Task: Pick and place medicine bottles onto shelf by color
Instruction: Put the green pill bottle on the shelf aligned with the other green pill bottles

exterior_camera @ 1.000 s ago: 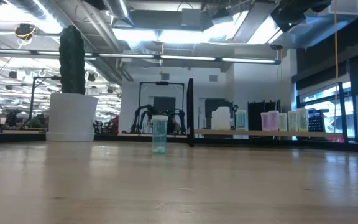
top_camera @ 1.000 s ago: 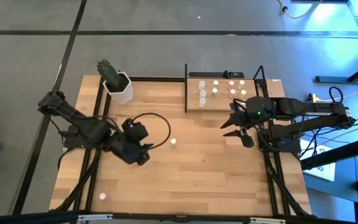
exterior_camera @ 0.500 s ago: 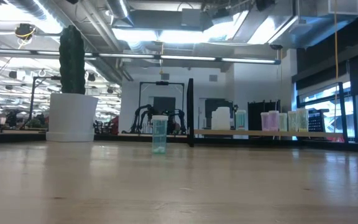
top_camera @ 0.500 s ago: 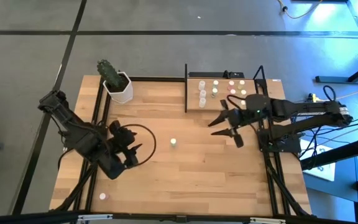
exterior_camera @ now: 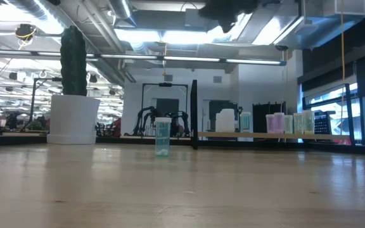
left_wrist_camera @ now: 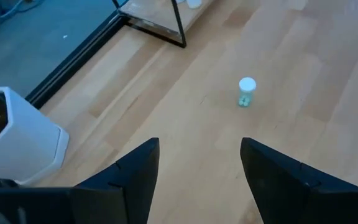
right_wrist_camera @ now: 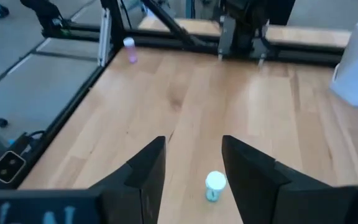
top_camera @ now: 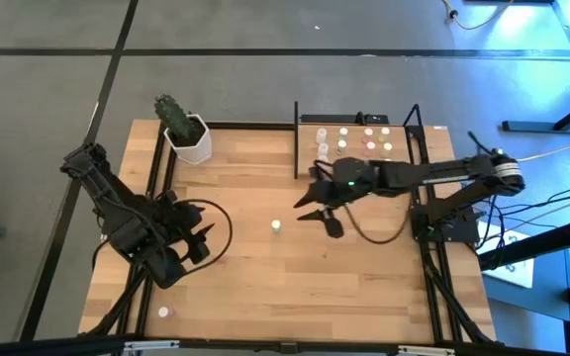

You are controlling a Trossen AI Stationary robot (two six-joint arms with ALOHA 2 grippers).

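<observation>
Reaching out over the middle of the table, the right gripper (top_camera: 320,208) hangs just beside a lone white-capped bottle (top_camera: 276,226), fingers spread apart and holding nothing; in the right wrist view that bottle (right_wrist_camera: 214,185) stands upright on bare wood between the two dark fingers (right_wrist_camera: 143,173), not touching either; the low view shows it (exterior_camera: 162,137) standing alone with a greenish lower half.

Off to the left side, the left gripper (top_camera: 192,242) hangs high near the table's edge, fingers wide and empty, with a black cable (top_camera: 216,210) looping over the wood next to it.

Other stuff: one white hexagonal pot (top_camera: 188,140) with a cactus (top_camera: 172,112) at the far left corner, well apart from both arms; the shelf (top_camera: 309,166) at the far right holds roughly ten bottles (top_camera: 322,150) in rows, exact count hard to tell; one more small bottle (top_camera: 162,312) sits by the near left edge.

Plenty of open wood around the lone bottle; nothing stands between it and the shelf except the black upright (top_camera: 296,138).
</observation>
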